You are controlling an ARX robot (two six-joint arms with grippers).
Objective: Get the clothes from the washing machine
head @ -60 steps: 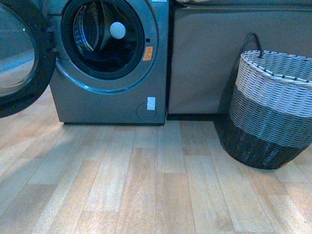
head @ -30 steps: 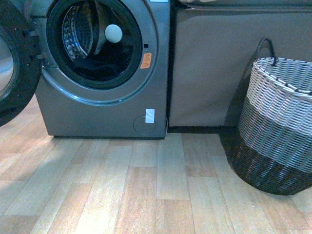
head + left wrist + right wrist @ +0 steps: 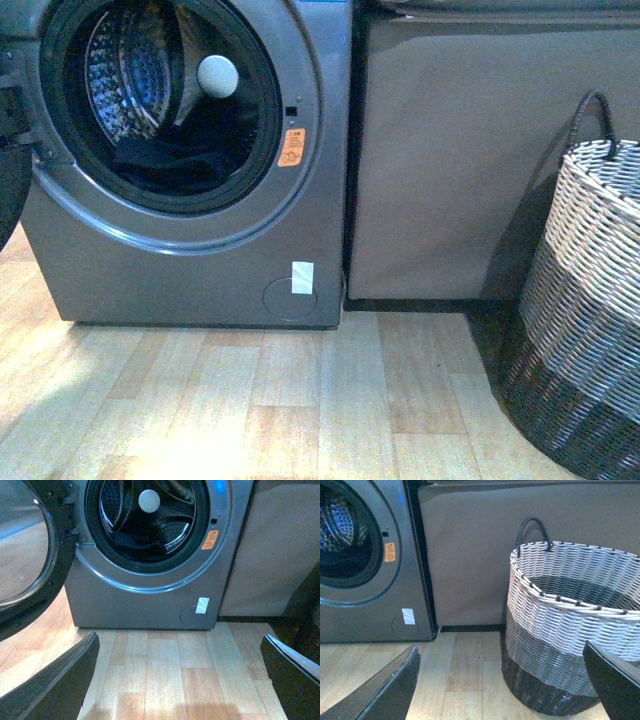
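Note:
The grey washing machine (image 3: 190, 260) stands at the left of the front view with its door swung open to the left. Dark navy clothes (image 3: 175, 160) lie in the bottom of the perforated steel drum. The clothes also show in the left wrist view (image 3: 137, 544), inside the washing machine (image 3: 145, 605). My left gripper (image 3: 182, 680) is open and empty above the wooden floor, well short of the machine. My right gripper (image 3: 502, 680) is open and empty, facing the floor beside the washing machine (image 3: 370, 615). Neither gripper shows in the front view.
A two-tone woven wicker basket (image 3: 590, 320) stands on the floor at the right; it also shows in the right wrist view (image 3: 570, 630). A dark grey cabinet front (image 3: 450, 150) fills the gap between machine and basket. The open glass door (image 3: 25, 550) juts out at the left.
The front view has closed in on the washing machine: it looks larger and has shifted left and down, and the basket has slid toward the right edge.

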